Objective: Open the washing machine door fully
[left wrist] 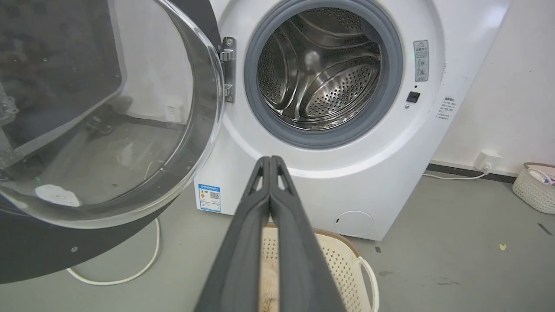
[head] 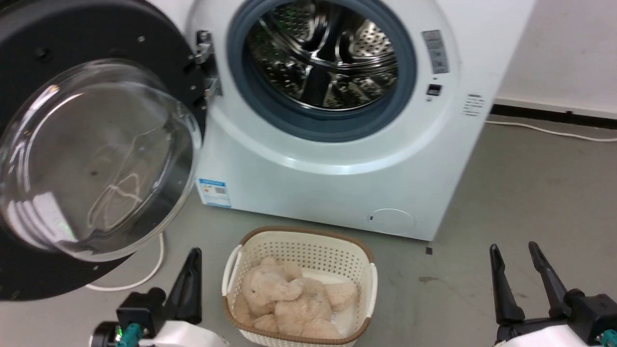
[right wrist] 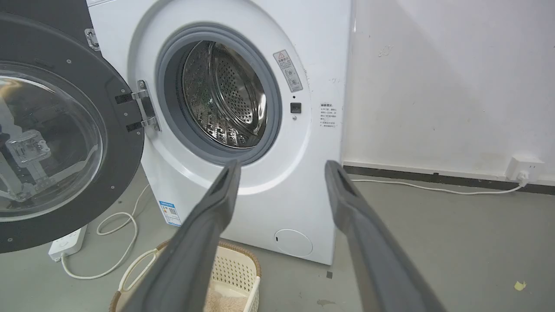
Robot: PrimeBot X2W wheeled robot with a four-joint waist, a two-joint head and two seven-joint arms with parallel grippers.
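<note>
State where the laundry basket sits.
Head view, bottom centre: the laundry basket sits on the floor before the washing machine, right of its open door.

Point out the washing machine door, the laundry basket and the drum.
washing machine door (head: 96,159), head view, glass bowl centre
laundry basket (head: 303,250), head view, perforated far wall
drum (left wrist: 321,73), left wrist view, steel inner wall
</note>
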